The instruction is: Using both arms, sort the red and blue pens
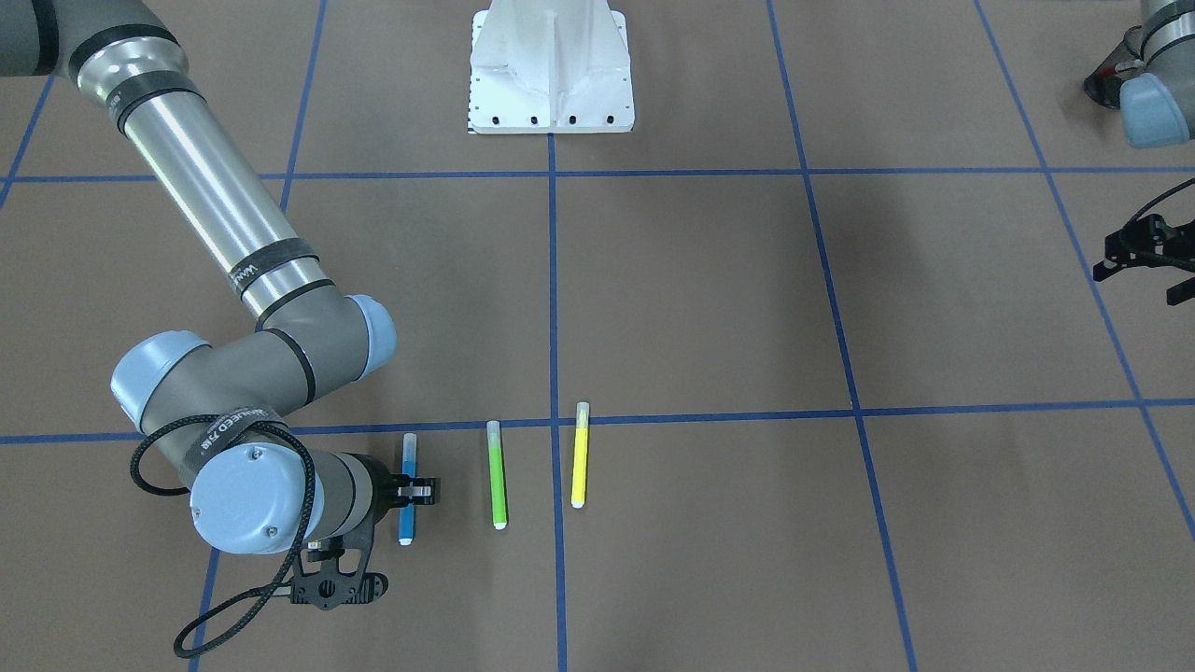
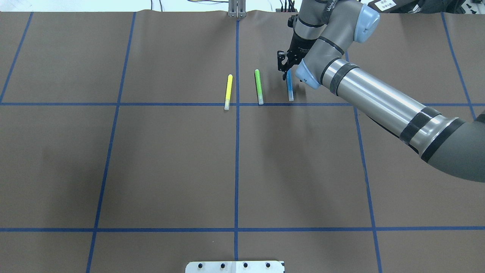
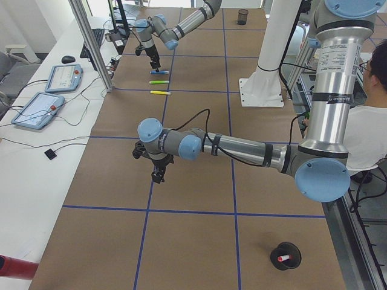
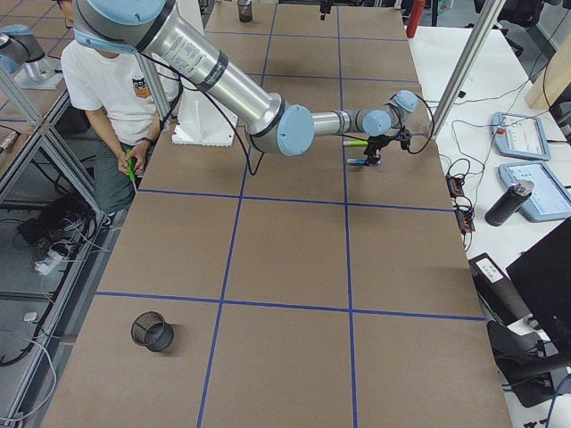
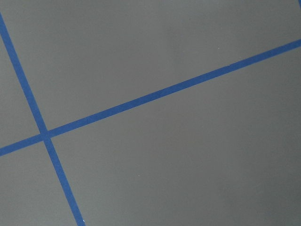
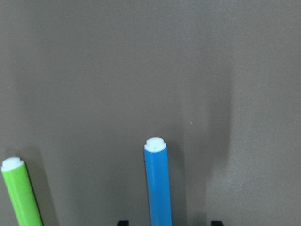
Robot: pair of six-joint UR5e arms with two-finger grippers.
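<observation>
starting at the near edge, i see the white pedestal (image 2: 235, 266) at the middle of the tabletop (image 2: 170, 163). toward the near left end, a black mesh cup (image 3: 289, 248) holds the red pen (image 3: 283, 258). the left tool (image 1: 1141, 283) hangs over bare tabletop on the left, its fingers spread apart with nothing between them. on the far side three pens lie parallel in a row, their near ends at a blue tape line (image 2: 303, 104): yellow pen (image 1: 580, 457) on the left, green pen (image 1: 498, 476) in the middle, blue pen (image 1: 406, 525) on the right. the right tool (image 1: 411, 490) is down over the blue pen with its fingers parted, one on each side of the barrel with a gap, so it is not gripping it yet.
</observation>
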